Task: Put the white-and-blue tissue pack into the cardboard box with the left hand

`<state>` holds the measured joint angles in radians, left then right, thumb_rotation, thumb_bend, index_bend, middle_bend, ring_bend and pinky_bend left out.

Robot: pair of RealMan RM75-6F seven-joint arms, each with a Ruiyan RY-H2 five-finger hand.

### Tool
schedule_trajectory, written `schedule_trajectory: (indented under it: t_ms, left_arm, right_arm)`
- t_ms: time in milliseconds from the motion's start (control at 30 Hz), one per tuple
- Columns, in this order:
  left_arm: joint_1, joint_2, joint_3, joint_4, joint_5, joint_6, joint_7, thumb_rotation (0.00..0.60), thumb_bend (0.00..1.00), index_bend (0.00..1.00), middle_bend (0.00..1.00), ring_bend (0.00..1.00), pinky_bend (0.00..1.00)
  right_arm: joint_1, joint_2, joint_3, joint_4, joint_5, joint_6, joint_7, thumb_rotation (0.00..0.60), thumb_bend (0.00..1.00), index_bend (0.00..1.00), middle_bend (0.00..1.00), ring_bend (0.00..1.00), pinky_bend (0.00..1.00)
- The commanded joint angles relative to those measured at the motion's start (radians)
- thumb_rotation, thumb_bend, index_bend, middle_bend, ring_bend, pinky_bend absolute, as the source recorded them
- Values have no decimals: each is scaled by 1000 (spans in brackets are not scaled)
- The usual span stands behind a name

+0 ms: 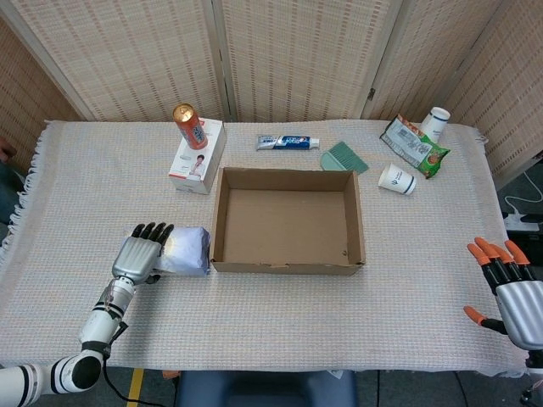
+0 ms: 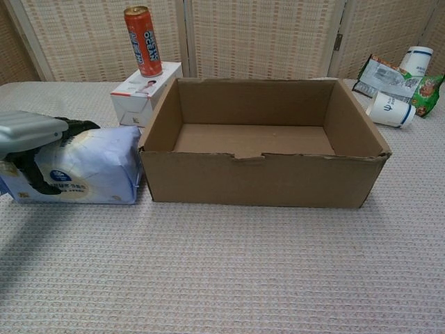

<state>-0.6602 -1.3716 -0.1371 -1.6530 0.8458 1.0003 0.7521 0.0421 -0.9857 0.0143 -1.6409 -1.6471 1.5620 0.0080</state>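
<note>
The white-and-blue tissue pack lies on the cloth against the left outer wall of the open, empty cardboard box. My left hand sits on the pack's left end. Its dark fingers curl over the top and the thumb presses the front face, so it grips the pack. The pack still rests on the table. My right hand hovers at the table's near right corner with orange-tipped fingers spread and nothing in it. The chest view does not show it.
Behind the pack, a red can stands on a white carton. Beyond the box lie a toothpaste tube and a green comb. Far right are a tipped paper cup, a snack bag and another cup.
</note>
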Motion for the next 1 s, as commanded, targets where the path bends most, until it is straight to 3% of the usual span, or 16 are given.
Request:
schedule_trajectory:
  t_ms: [33, 133, 233, 400, 600, 800, 1000]
  left_arm:
    - [-10, -14, 9, 26, -5, -4, -11, 600, 179, 0, 0, 0, 90]
    - [-12, -25, 16, 47, 6, 5, -27, 600, 186, 5, 28, 12, 163]
    - [-11, -29, 19, 55, 14, 11, -35, 600, 197, 68, 131, 90, 256]
    - [-10, -32, 28, 69, 41, 28, -55, 600, 219, 279, 363, 297, 434]
    - [-13, -14, 35, 55, 50, 36, -61, 600, 233, 424, 516, 427, 529]
    - [-20, 25, 38, 18, 47, 38, -57, 600, 236, 450, 544, 450, 550]
    - [-43, 122, 30, -73, 22, 51, -1, 600, 235, 458, 551, 456, 555]
  right_arm:
    - [0, 0, 1, 0, 1, 1, 0, 600, 0, 60, 30, 0, 0]
    - [0, 0, 2, 1, 3, 0, 0, 600, 0, 60, 30, 0, 0]
    - [0, 0, 1, 1, 2, -1, 0, 600, 0, 60, 30, 0, 0]
    - [1, -1, 2, 1, 3, -1, 0, 600, 0, 59, 30, 0, 0]
    - [0, 1, 3, 1, 5, 0, 2, 600, 0, 60, 30, 0, 0]
    - [0, 3, 3, -1, 4, 1, 4, 600, 0, 59, 30, 0, 0]
    - [0, 4, 2, -2, 3, 1, 5, 600, 0, 59, 30, 0, 0]
